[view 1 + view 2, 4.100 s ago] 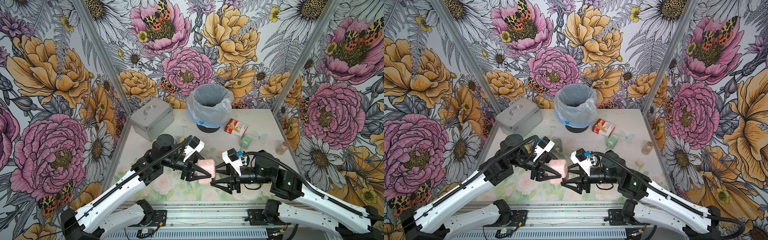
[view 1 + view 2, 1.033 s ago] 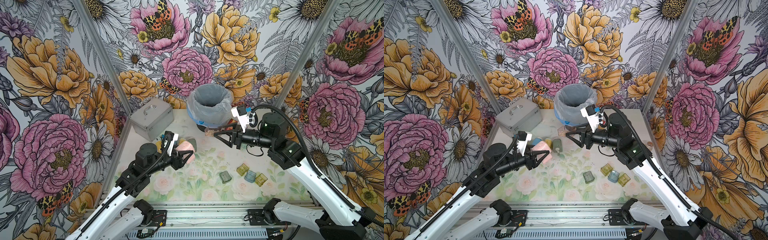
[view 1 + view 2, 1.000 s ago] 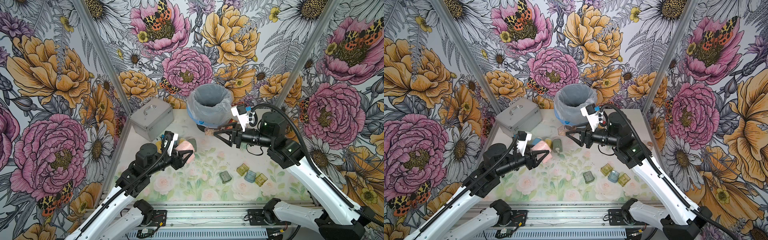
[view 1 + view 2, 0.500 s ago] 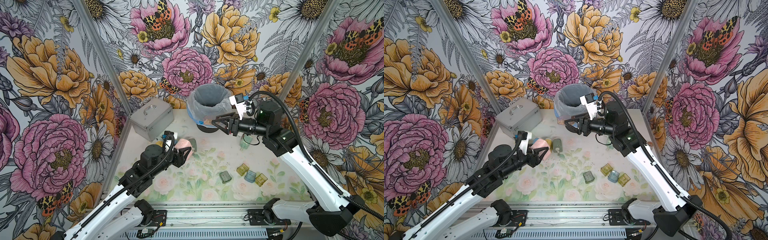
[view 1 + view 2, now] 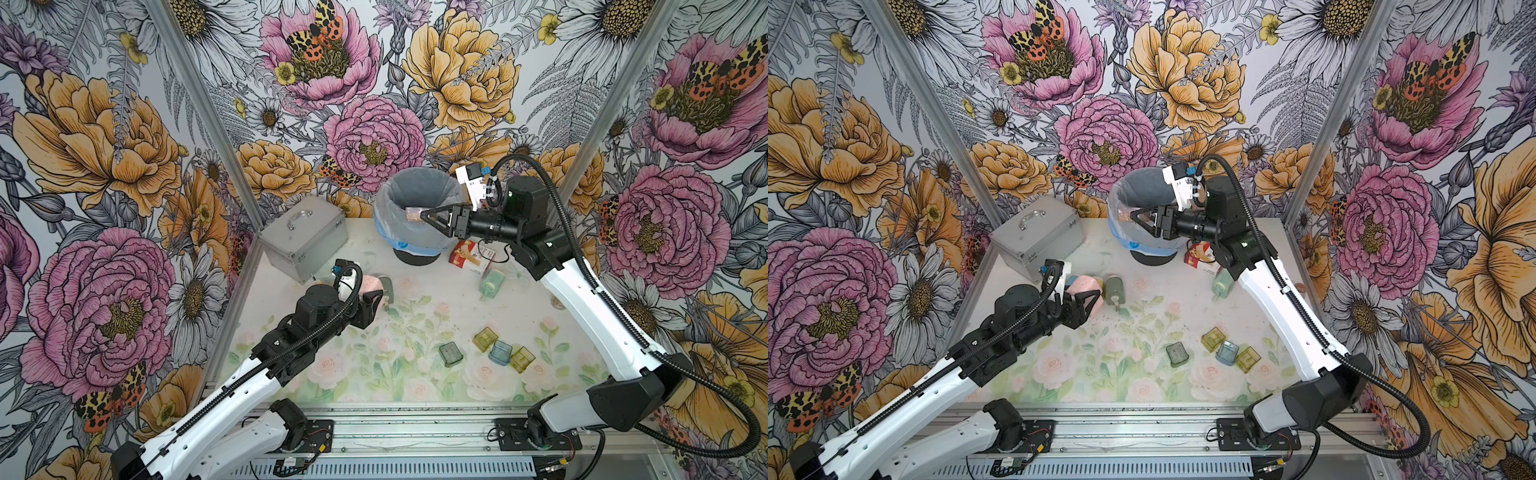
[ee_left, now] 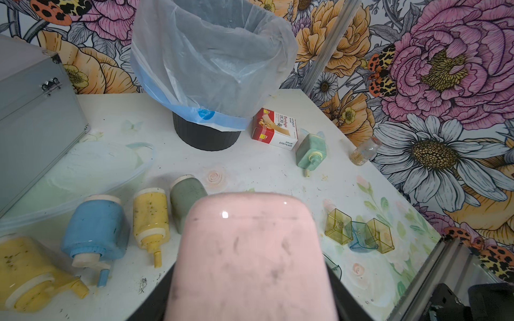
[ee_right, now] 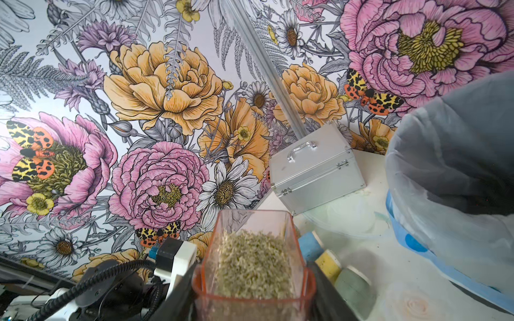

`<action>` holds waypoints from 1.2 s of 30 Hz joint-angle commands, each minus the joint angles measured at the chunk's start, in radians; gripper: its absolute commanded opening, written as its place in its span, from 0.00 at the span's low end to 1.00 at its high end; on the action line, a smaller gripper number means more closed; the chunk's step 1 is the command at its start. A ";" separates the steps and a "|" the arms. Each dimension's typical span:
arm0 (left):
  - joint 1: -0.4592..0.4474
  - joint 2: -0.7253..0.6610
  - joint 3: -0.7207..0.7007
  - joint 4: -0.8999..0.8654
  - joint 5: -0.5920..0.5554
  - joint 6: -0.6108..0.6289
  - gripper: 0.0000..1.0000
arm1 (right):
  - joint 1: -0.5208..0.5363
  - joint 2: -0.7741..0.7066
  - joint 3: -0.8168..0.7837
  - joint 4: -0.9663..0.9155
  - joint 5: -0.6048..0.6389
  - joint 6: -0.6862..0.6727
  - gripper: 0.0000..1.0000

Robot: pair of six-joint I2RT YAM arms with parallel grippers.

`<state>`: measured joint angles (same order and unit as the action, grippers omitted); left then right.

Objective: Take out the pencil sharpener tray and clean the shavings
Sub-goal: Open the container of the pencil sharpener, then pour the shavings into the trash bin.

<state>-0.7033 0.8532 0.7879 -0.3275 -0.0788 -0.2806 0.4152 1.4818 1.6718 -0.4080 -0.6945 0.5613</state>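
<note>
**Tray (image 5: 413,214) lifted up by the bin**

A second ago the right gripper (image 5: 424,215) held it lower, beside the bin (image 5: 382,208); now it's raised to rim height and level. Whether it's truly over the mouth I can't tell. Emptying looks next. It's a clear, pink-tinted plastic box, open-topped, packed with pale crumbly shavings (image 7: 250,264); the jaws are clamped on its end. The left gripper (image 5: 1090,299), closed round the glossy, smudged, round-shouldered pink sharpener (image 5: 1081,282), has carried it toward the metal case (image 5: 303,237). Bin liner (image 6: 211,55): thin, crinkled film.
</note>
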 commanded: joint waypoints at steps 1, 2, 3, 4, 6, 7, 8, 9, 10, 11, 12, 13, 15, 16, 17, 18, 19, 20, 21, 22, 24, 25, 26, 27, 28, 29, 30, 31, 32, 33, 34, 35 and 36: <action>-0.011 0.028 0.043 0.077 -0.029 0.025 0.22 | -0.020 0.044 0.055 0.017 -0.016 0.063 0.50; -0.013 0.039 0.045 0.080 -0.037 0.028 0.22 | -0.026 0.059 0.065 0.016 -0.016 0.074 0.49; -0.015 0.049 0.046 0.085 -0.042 0.034 0.22 | -0.031 0.072 0.074 0.017 -0.017 0.089 0.50; -0.016 0.058 0.045 0.091 -0.049 0.036 0.22 | -0.036 0.086 0.083 0.018 -0.016 0.103 0.50; -0.018 0.078 0.041 0.118 -0.053 0.041 0.22 | -0.049 0.117 0.103 0.017 -0.016 0.137 0.50; -0.019 0.087 0.040 0.132 -0.053 0.041 0.22 | -0.053 0.133 0.114 0.017 -0.016 0.152 0.50; -0.019 0.098 0.037 0.150 -0.053 0.040 0.22 | -0.058 0.150 0.128 0.017 -0.017 0.166 0.50; -0.019 0.113 0.039 0.165 -0.051 0.038 0.22 | -0.061 0.166 0.143 0.018 -0.020 0.182 0.50; -0.021 0.124 0.042 0.173 -0.050 0.038 0.22 | -0.065 0.180 0.155 0.017 -0.021 0.193 0.50; -0.024 0.142 0.049 0.180 -0.050 0.040 0.21 | -0.066 0.195 0.169 0.019 -0.022 0.207 0.50; -0.025 0.157 0.056 0.185 -0.053 0.043 0.21 | -0.068 0.208 0.184 0.020 -0.022 0.223 0.50; -0.028 0.170 0.062 0.188 -0.056 0.048 0.21 | -0.069 0.220 0.197 0.022 -0.022 0.236 0.50; -0.034 0.194 0.071 0.197 -0.065 0.054 0.21 | -0.072 0.246 0.225 0.025 -0.021 0.270 0.50; -0.035 0.203 0.073 0.203 -0.068 0.055 0.21 | -0.074 0.258 0.237 0.026 -0.022 0.286 0.50; -0.037 0.212 0.073 0.211 -0.071 0.057 0.21 | -0.076 0.270 0.249 0.028 -0.022 0.303 0.50; -0.036 0.219 0.073 0.219 -0.073 0.057 0.21 | -0.077 0.282 0.259 0.032 -0.025 0.321 0.50; -0.038 0.225 0.071 0.229 -0.073 0.057 0.21 | -0.078 0.291 0.267 0.036 -0.026 0.334 0.50; -0.038 0.233 0.070 0.239 -0.076 0.057 0.21 | -0.078 0.301 0.275 0.041 -0.027 0.348 0.50; -0.039 0.242 0.071 0.245 -0.079 0.056 0.21 | -0.081 0.310 0.282 0.046 -0.028 0.360 0.50; -0.041 0.250 0.073 0.249 -0.081 0.057 0.21 | -0.081 0.317 0.289 0.049 -0.027 0.372 0.50; -0.045 0.269 0.079 0.257 -0.092 0.057 0.20 | -0.083 0.331 0.296 0.065 -0.028 0.402 0.50; -0.047 0.279 0.081 0.260 -0.093 0.059 0.20 | -0.084 0.337 0.299 0.071 -0.029 0.417 0.50; -0.050 0.290 0.085 0.264 -0.097 0.060 0.20 | -0.086 0.343 0.299 0.079 -0.031 0.434 0.50; -0.054 0.300 0.088 0.270 -0.105 0.061 0.20 | -0.088 0.349 0.299 0.088 -0.031 0.450 0.50; -0.057 0.309 0.089 0.275 -0.113 0.061 0.20 | -0.090 0.353 0.299 0.095 -0.030 0.465 0.50; -0.061 0.318 0.091 0.282 -0.117 0.064 0.20 | -0.093 0.358 0.300 0.102 -0.029 0.483 0.50; -0.068 0.328 0.092 0.289 -0.123 0.066 0.20 | -0.095 0.362 0.301 0.109 -0.028 0.501 0.50; -0.071 0.338 0.091 0.297 -0.122 0.066 0.20 | -0.099 0.364 0.301 0.114 -0.025 0.517 0.50; -0.075 0.348 0.091 0.308 -0.154 0.067 0.20 | -0.101 0.368 0.301 0.122 -0.023 0.533 0.50; -0.080 0.358 0.091 0.318 -0.162 0.068 0.20 | -0.104 0.371 0.303 0.128 -0.021 0.548 0.50; -0.083 0.368 0.092 0.325 -0.167 0.067 0.20 | -0.106 0.374 0.305 0.131 -0.021 0.562 0.50; -0.088 0.380 0.095 0.330 -0.173 0.067 0.20 | -0.108 0.379 0.305 0.135 -0.020 0.578 0.51; -0.092 0.393 0.098 0.334 -0.182 0.068 0.20 | -0.109 0.383 0.305 0.138 -0.020 0.596 0.51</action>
<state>-0.7834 1.2285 0.8417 -0.0673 -0.2058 -0.2283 0.3134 1.8454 1.9354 -0.3218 -0.7120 1.0824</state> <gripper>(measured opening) 0.581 0.558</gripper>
